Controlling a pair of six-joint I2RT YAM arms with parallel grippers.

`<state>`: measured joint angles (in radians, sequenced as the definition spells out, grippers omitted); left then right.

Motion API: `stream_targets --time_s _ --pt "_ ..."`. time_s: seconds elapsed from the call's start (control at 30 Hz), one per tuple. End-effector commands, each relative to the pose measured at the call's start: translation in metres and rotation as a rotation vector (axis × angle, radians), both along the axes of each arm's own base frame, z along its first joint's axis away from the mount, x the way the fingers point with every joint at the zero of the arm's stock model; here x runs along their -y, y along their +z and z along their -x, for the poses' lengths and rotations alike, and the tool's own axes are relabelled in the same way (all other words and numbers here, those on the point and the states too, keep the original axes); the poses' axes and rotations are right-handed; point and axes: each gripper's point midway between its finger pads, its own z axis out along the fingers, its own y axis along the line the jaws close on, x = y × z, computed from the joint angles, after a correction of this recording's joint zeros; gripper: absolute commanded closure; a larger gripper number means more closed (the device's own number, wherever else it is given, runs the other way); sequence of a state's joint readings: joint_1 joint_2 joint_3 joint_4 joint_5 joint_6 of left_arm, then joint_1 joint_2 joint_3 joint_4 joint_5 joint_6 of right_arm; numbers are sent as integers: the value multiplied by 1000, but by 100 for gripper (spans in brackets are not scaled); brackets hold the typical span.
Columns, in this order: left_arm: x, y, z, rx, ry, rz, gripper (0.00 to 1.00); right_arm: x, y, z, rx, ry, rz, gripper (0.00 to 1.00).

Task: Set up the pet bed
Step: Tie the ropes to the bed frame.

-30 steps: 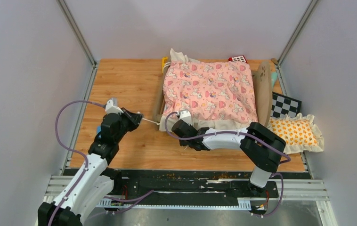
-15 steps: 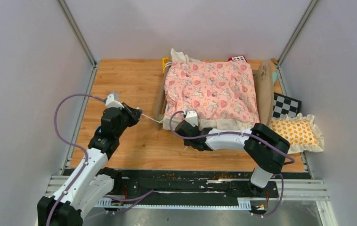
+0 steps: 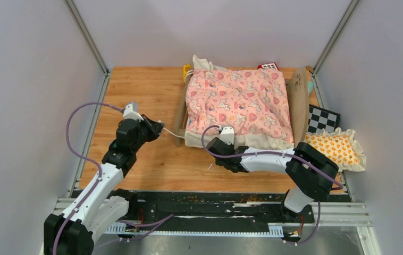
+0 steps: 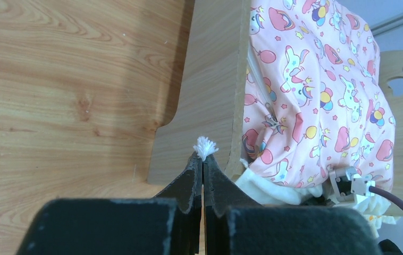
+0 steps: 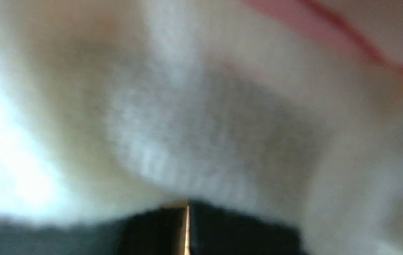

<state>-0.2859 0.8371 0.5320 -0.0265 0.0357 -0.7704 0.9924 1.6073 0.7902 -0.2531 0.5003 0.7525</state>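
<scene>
From above, the left gripper (image 3: 158, 127) clamped a white cord (image 3: 170, 133) leading to the pet bed (image 3: 296, 103) just ahead, probably to tug it straight; the right gripper (image 3: 224, 142) sat shut at the quilt (image 3: 236, 103)'s near ruffle. The left wrist showed the cord's frayed tip above pinched fingers (image 4: 191, 175), bed board just beyond. The right wrist (badly blurred) showed cream fabric over closed jaws, any hold unclear.

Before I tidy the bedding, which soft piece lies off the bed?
The orange frilled pillow, right of the headboard; the pink quilt covers the bed.
</scene>
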Motion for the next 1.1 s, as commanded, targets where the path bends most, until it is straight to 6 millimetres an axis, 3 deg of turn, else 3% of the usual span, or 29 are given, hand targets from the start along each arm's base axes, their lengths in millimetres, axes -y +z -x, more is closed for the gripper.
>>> stream_targets --time_s 0.0,0.2,0.4,0.43,0.5,0.6,0.7,0.9,1.07 --pt "3 28 -11 107 -25 4 100 48 -26 23 -91 -50 153 100" --pt "-4 36 -11 125 4 -17 100 50 -28 25 -93 -43 156 100" --pt "4 31 4 107 -61 -9 98 28 -9 23 -64 72 86 99" --pt "5 25 9 89 -73 -6 96 25 -4 23 -55 84 73 96" --pt "8 16 21 73 -104 11 80 21 8 23 -34 102 50 88" --pt "5 -8 41 2 -108 25 50 15 33 25 4 135 -3 69" --pt "-10 -22 60 -53 -39 14 31 6 67 26 54 177 -65 59" --pt "-59 -10 76 -52 192 -71 23 -26 144 17 153 238 -225 59" --pt "-75 -6 84 -100 243 -149 14 -76 190 -11 204 267 -263 55"
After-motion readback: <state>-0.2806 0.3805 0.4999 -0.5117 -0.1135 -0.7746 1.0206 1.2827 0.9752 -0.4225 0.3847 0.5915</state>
